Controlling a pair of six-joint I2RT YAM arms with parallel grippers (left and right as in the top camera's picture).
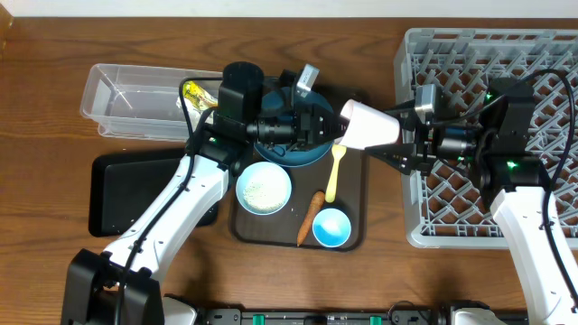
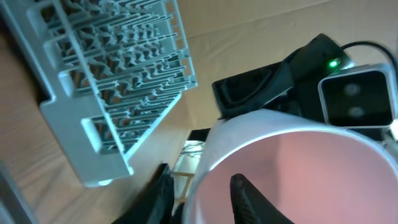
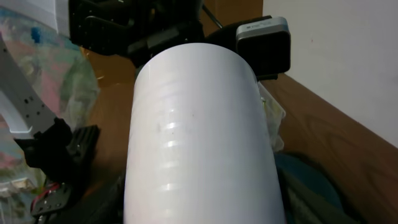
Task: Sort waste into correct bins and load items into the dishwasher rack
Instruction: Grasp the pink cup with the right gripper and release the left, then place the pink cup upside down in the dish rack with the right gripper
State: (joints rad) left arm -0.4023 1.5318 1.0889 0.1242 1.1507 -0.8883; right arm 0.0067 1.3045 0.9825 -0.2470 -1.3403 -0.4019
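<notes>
The white cup [image 1: 368, 125] with its pinkish inside [image 2: 305, 168] hangs on its side between both arms, above the brown tray's right end. My right gripper [image 1: 402, 137] is shut on its base end, and the cup wall [image 3: 199, 137] fills the right wrist view. My left gripper [image 1: 332, 126] stands open astride the rim [image 2: 202, 180], one finger [image 2: 242, 193] inside and one outside, both a little off the wall. The grey dishwasher rack [image 1: 542, 54] lies at the right, behind the right arm.
On the dark brown tray [image 1: 357, 236] are the blue plate [image 1: 287, 153], a white bowl [image 1: 264, 188] of rice, an orange carrot [image 1: 310, 217], a light-blue cup [image 1: 331, 227] and a yellow spoon [image 1: 334, 171]. The clear tub [image 1: 135, 95] holds a yellow wrapper [image 1: 197, 93]. The black bin [image 1: 126, 190] sits below it.
</notes>
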